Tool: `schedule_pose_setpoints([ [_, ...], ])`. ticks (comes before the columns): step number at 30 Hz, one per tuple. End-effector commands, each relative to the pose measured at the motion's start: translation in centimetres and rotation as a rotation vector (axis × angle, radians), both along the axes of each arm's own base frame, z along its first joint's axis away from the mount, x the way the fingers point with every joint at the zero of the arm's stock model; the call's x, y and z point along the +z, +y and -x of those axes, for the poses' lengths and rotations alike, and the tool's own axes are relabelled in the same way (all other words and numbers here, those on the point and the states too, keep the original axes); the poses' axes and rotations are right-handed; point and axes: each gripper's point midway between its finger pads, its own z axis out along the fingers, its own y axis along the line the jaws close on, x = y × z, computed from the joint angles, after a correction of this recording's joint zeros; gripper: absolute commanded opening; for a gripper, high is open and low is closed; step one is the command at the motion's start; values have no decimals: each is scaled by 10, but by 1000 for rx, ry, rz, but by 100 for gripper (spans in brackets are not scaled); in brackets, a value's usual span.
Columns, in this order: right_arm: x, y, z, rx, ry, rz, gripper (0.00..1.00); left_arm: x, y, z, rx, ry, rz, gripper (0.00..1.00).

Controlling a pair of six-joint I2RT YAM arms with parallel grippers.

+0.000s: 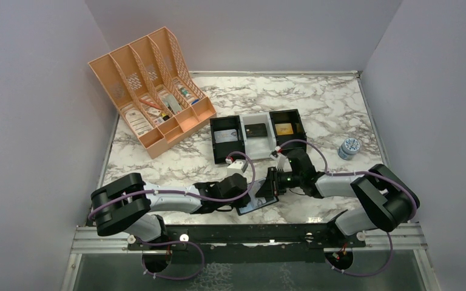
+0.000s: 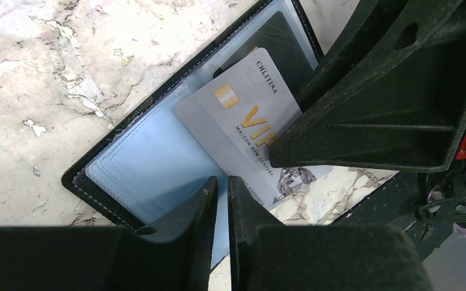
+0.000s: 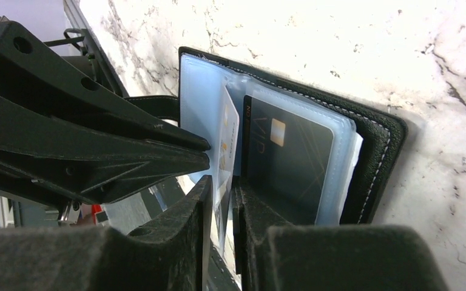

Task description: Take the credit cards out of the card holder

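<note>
The black card holder (image 1: 256, 205) lies open near the table's front edge and shows its blue-grey lining (image 2: 127, 176). A silver VIP credit card (image 2: 243, 115) sticks halfway out of a slot. A dark grey-black credit card (image 3: 291, 151) sits in the clear sleeve behind it. My right gripper (image 3: 221, 185) is partly open around the silver card, which stands edge-on between its fingers. My left gripper (image 2: 221, 182) is closed to a narrow gap on the holder's blue-lined leaf beside that card. Both grippers meet over the holder in the top view, left gripper (image 1: 247, 189) and right gripper (image 1: 271, 185).
A black-and-white three-compartment tray (image 1: 213, 140) with cards in it stands just behind the grippers. A peach file organizer (image 1: 151, 91) fills the back left. A small round tin (image 1: 349, 147) sits at the right. Grey walls enclose the marble table (image 1: 315, 103).
</note>
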Motion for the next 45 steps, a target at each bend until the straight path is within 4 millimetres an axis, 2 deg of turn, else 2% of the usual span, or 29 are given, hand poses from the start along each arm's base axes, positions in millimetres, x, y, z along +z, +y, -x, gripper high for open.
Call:
schedule_pose_setpoints([
  [1,2,3,-13,-18,-32,10,19,-15,21,3,7,4,-102,16],
  [3,1,2,-14,-22,-33,13,17,-14,21,3,7,3,-102,16],
  [9,4,0,-16,-41,-55,19,2,-15,24,3,13,2,-111,16],
  [17,8,-6,-19,-82,-87,38,1,-13,27,2,18,-3,-124,16],
  [25,27,-15,-29,-153,-177,53,1,-9,27,1,18,-14,-118,16],
  [28,26,-21,-32,-181,-187,87,1,-6,25,0,13,-20,-112,17],
  [35,23,-50,-51,-316,-259,242,1,5,18,1,-16,-28,-84,27],
  [40,25,-65,-59,-351,-302,331,1,15,15,2,-30,-37,-62,35],
  [43,27,-74,-64,-384,-327,378,1,20,20,-2,-22,-58,-82,41],
  [45,28,-80,-67,-403,-338,402,1,25,27,-5,-8,-76,-108,49],
])
